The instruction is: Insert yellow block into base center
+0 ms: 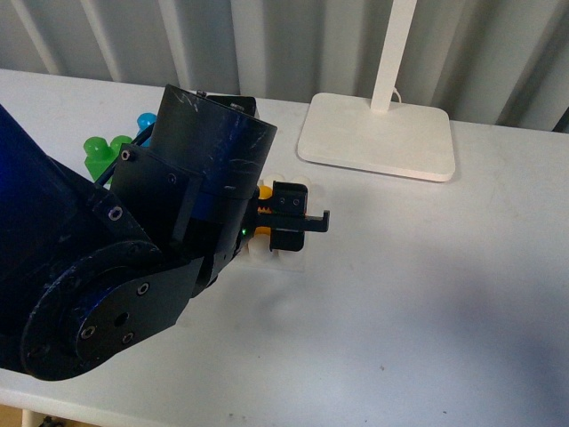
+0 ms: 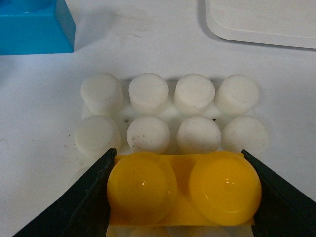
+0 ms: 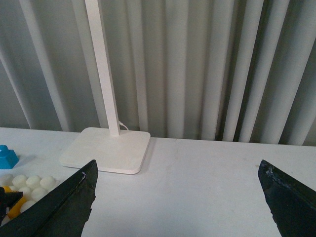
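Observation:
My left gripper (image 2: 182, 190) is shut on the yellow block (image 2: 183, 187), a two-stud brick held by its short ends between both black fingers. It sits over the white studded base (image 2: 170, 113), covering the nearer studs; two full rows of white studs show beyond it. In the front view my left arm hides most of the base (image 1: 289, 259); a bit of the yellow block (image 1: 264, 191) shows at the left gripper (image 1: 289, 218). My right gripper (image 3: 180, 197) is open and empty, well above the table, with its fingers wide apart.
A blue brick (image 2: 34, 27) lies just beyond the base. A green brick (image 1: 100, 153) sits at the far left behind my left arm. The white lamp foot (image 1: 378, 136) with its pole stands at the back, right of the base.

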You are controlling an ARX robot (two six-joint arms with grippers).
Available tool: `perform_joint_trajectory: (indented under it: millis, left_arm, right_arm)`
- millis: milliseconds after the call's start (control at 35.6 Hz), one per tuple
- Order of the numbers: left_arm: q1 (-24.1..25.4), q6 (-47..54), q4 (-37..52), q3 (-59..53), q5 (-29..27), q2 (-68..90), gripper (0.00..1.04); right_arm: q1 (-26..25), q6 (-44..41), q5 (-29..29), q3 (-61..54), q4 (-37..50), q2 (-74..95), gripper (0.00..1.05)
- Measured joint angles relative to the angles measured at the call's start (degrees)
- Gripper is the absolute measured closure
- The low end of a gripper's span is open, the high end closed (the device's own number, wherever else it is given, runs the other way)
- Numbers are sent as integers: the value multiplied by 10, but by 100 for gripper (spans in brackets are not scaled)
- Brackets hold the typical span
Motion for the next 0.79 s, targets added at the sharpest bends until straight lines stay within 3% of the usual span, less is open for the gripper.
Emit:
perform_joint_trajectory:
  millis: [56,281,758,787]
  left_arm:
    - [3,0,0,-2,6,-5,39]
    - [23,-7,-2,-20,19,-32,5]
    - [76,-47,7,-149,40,-269,6]
    - [76,-24,57,-160,11,-256,9]
  right_arm:
    - [0,0,0,0,0,0,9]
    - [0,0,0,0,0,0,9]
    - [0,0,0,0,0,0,9]
    - [0,0,0,0,0,0,9]
